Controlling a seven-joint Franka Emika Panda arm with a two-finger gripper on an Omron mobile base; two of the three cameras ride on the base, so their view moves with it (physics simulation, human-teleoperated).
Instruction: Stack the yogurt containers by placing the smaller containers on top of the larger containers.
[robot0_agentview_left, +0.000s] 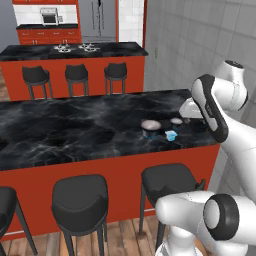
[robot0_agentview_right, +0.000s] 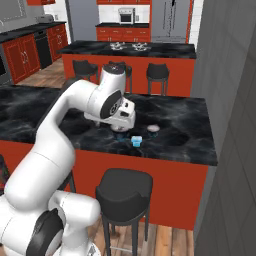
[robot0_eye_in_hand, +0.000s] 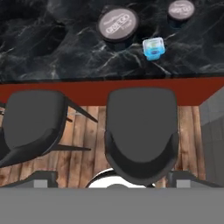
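On the black marble worktop (robot0_agentview_left: 75, 130), near its front right edge, three yogurt containers stand close together but apart. Going left to right in the left base view, the wide tub (robot0_agentview_left: 150, 126) comes first, its pale pinkish lid plain to see while its dark body blends into the dark stone. Just right of it and nearer the front edge sits the light blue cup (robot0_agentview_left: 171, 135), small and blurred. Behind that, the dark cup (robot0_agentview_left: 176, 121) shows little more than its pale top, with the white arm (robot0_agentview_left: 212, 107) crowding in just beside it.

In the right base view the arm's bulky wrist covers most of the wide tub, leaving only part of its pale lid and dark body showing below it. The light blue cup (robot0_agentview_right: 136, 141) stands free in front, and the dark cup (robot0_agentview_right: 153, 129) lies to its right.

The hand view looks down over the worktop's red front edge: the wide tub (robot0_eye_in_hand: 117, 23) carries lettering too blurred to read, the light blue cup (robot0_eye_in_hand: 153, 47) is near the edge, and the dark cup (robot0_eye_in_hand: 181, 9) is cut off at the top. Two black stools (robot0_eye_in_hand: 142, 131) stand below on the wooden floor (robot0_eye_in_hand: 87, 131).

The pincer's fingers are not clear in any view; I cannot tell how they stand.
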